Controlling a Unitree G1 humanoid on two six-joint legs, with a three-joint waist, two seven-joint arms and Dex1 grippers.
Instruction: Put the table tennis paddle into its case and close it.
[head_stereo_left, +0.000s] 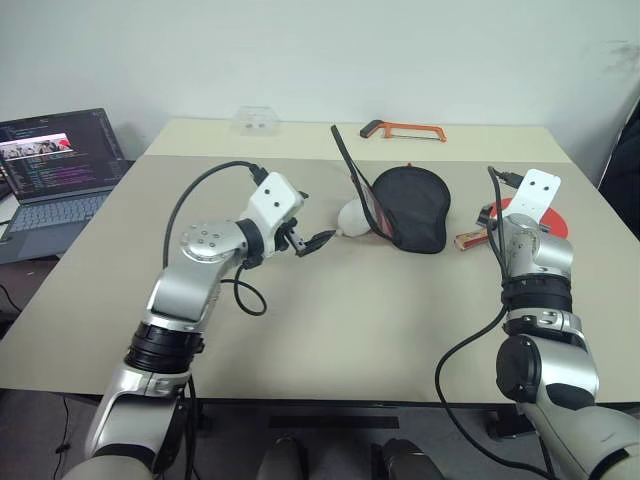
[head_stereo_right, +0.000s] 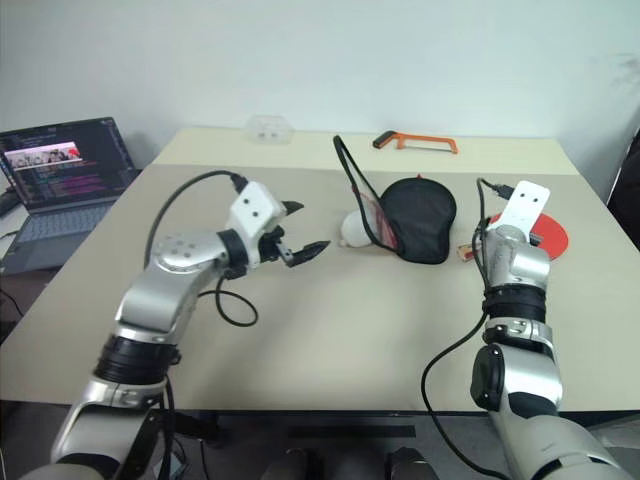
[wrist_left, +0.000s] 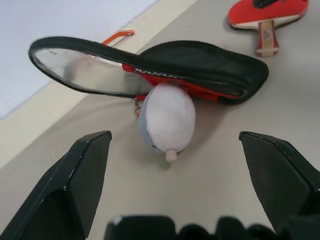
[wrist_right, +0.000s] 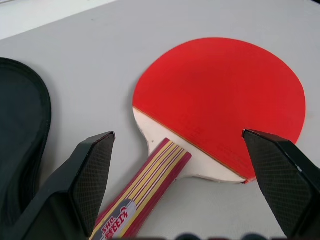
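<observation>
Now, on the beige tabletop (head_stereo_left: 330, 330), the soft black paddle-shaped zip case (head_stereo_left: 408, 208) lies unzipped just past centre, its upper flap (head_stereo_left: 357, 182) standing up at the case's 9 o'clock edge. A small white roundish wad (head_stereo_left: 352, 217) sits touching the case on that same side. The table tennis paddle with round red rubber face and striped wooden handle (wrist_right: 220, 100) lies flat at the case's 3 o'clock, near but apart, handle toward the case. An orange-framed hacksaw (head_stereo_left: 405, 129) lies at 12 o'clock, well behind.

Left gripper (head_stereo_right: 298, 238): jaws spread wide, empty, aimed at the wad. Right gripper (wrist_right: 192, 175): jaws wide, empty, straddling the paddle's neck above it without contact.
</observation>
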